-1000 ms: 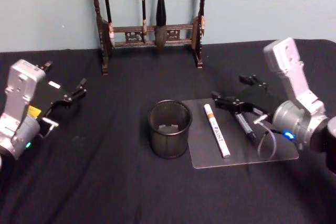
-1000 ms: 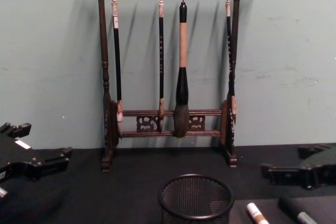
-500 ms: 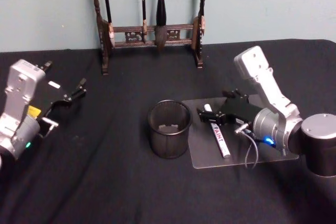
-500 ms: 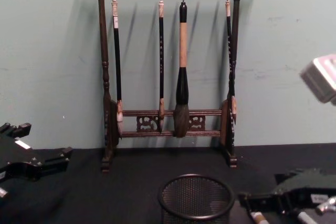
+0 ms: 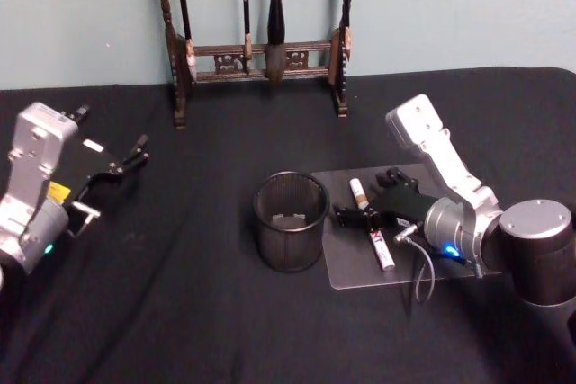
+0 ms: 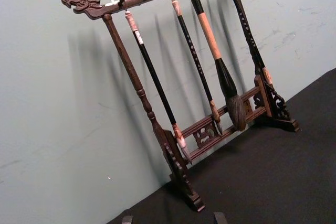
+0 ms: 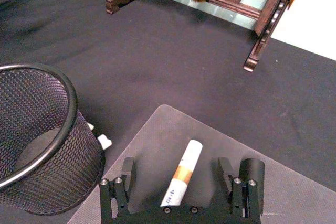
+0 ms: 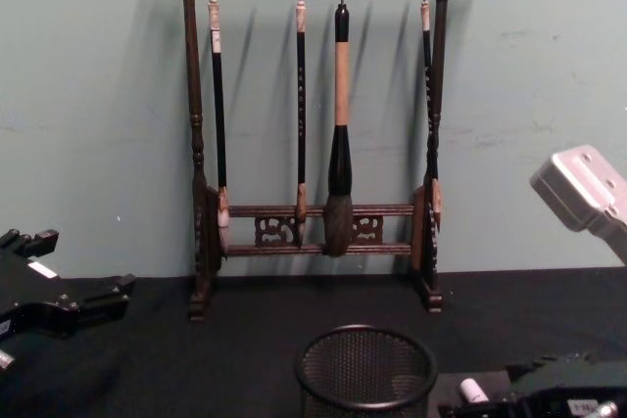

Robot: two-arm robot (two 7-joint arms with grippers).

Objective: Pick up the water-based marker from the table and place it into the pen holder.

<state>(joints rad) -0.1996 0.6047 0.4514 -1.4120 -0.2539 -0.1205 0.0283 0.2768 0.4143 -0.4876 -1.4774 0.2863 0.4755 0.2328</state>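
The right pincer [image 7: 177, 167] is spread around the marker [image 5: 380, 249]; the left pincer [image 5: 137, 152] rests spread at nine o'clock. The marker seems light and slippery, so grab its middle.

Soft, even room light, a bit dim. Brush rack [image 8: 313, 208] at the desk's [image 5: 180, 312] far edge throws faint, soft-edged shadows on the wall [image 8: 98, 95], offset right of each brush, so the source is probably front-left. Black desk cloth swallows detail. Clear mat [image 5: 360, 276] shows mild sheen, no hard glare. Blue LED [image 5: 447, 250] blooms slightly. Pen holder [image 7: 58, 171] mesh is evenly lit in the right wrist view.
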